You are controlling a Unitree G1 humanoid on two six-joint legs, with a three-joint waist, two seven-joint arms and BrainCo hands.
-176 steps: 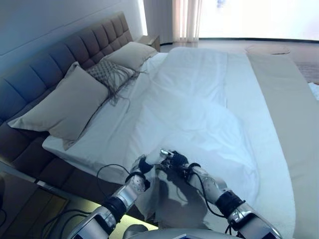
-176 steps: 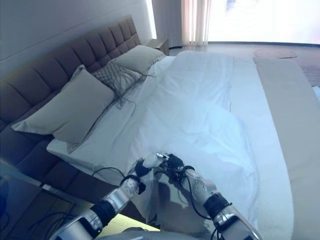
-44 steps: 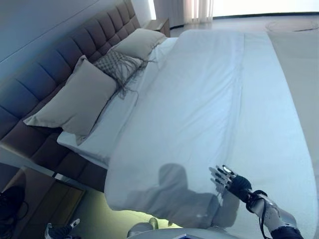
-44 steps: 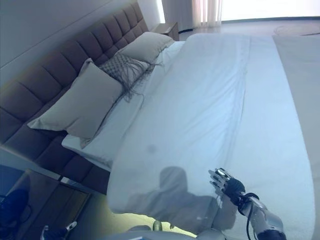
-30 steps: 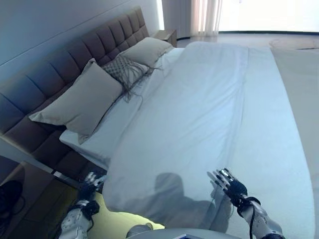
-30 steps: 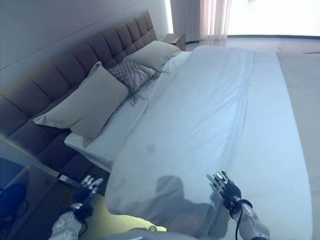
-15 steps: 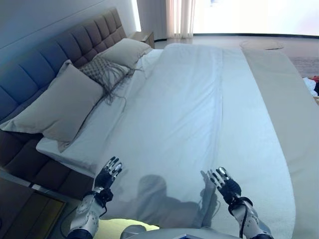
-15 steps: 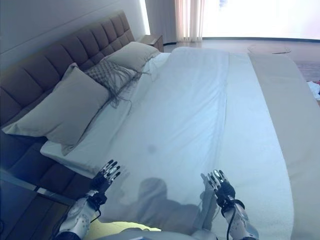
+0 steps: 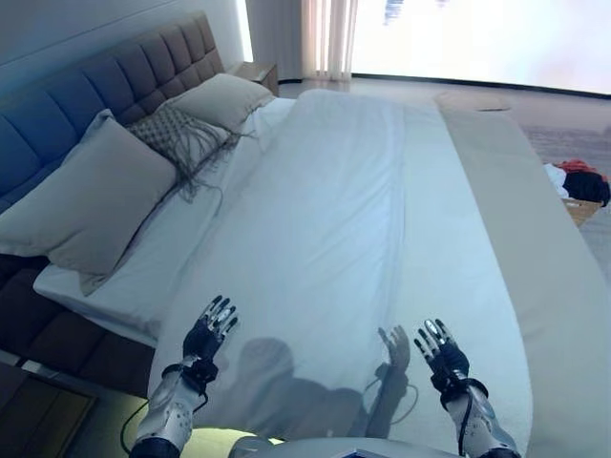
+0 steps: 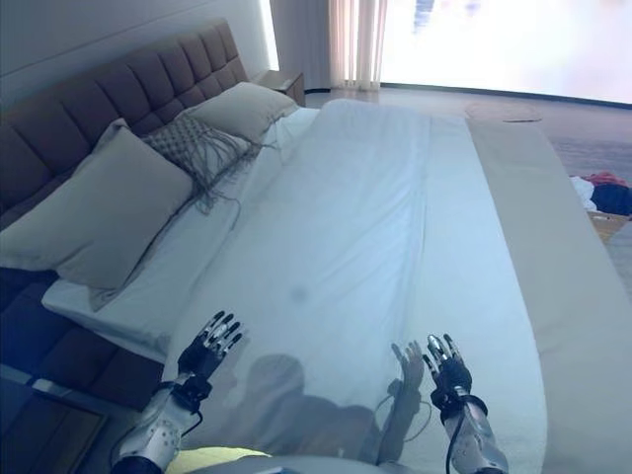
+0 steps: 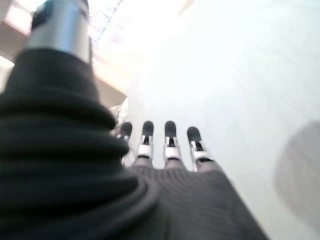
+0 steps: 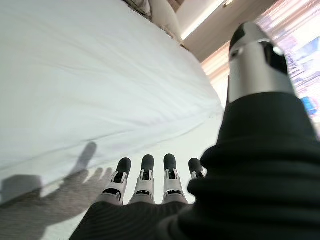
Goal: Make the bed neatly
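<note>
A white duvet [image 9: 325, 219] lies spread flat over the bed, from the pillows to the near edge. A beige runner [image 9: 535, 239] covers the bed's right part. My left hand [image 9: 206, 334] is open, fingers straight, over the duvet's near left corner; it also shows in the left wrist view [image 11: 165, 150]. My right hand [image 9: 441, 355] is open over the duvet's near right part; it also shows in the right wrist view [image 12: 145, 182]. Neither hand holds cloth.
Two beige pillows [image 9: 91, 205] [image 9: 220, 98] and a fringed patterned cushion [image 9: 172, 134] lean on the dark tufted headboard [image 9: 105, 81]. A nightstand [image 9: 258, 72] stands at the far end. Clothes [image 9: 578, 181] lie on the floor at the right.
The duvet, bunched in both hands earlier, now lies flat and let go. Both hands are open above it; the left hand has come up from the floor side. The camera has shifted.
</note>
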